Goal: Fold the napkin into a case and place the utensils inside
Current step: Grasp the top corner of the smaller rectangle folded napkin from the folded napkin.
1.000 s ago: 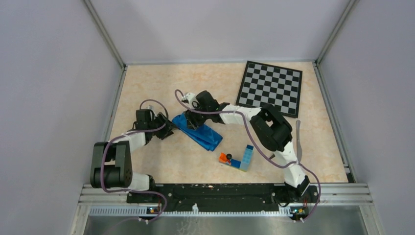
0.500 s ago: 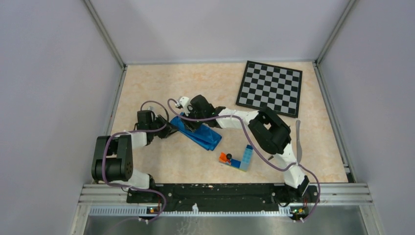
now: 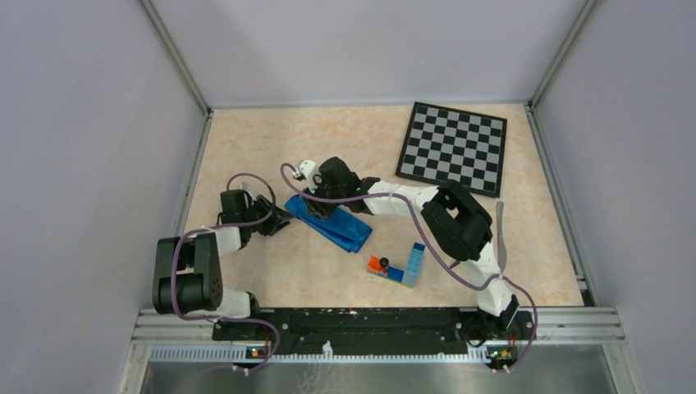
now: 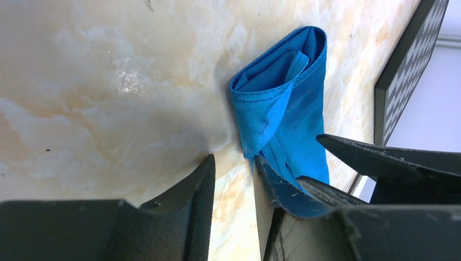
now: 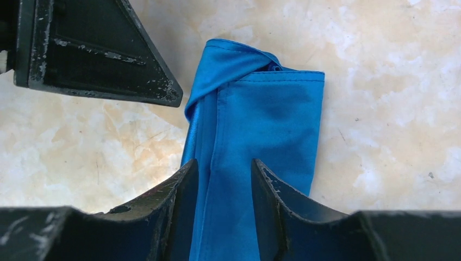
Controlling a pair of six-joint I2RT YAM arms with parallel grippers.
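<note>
Blue napkin (image 3: pixel 330 220) folded into a narrow strip on marbled table (image 3: pixel 246 148), left gripper (image 4: pixel 234 163) at its end, jaws parted over bare table, right gripper (image 5: pixel 223 166) astride the strip, jaws parted, not clamped, grey utensil (image 3: pixel 500 238) well apart, far right

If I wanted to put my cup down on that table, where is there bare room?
Bare table lies along the back wall, left of the chessboard, and at the front, left of the toy bricks. The middle is crowded: the left gripper and right gripper meet at the napkin.
</note>
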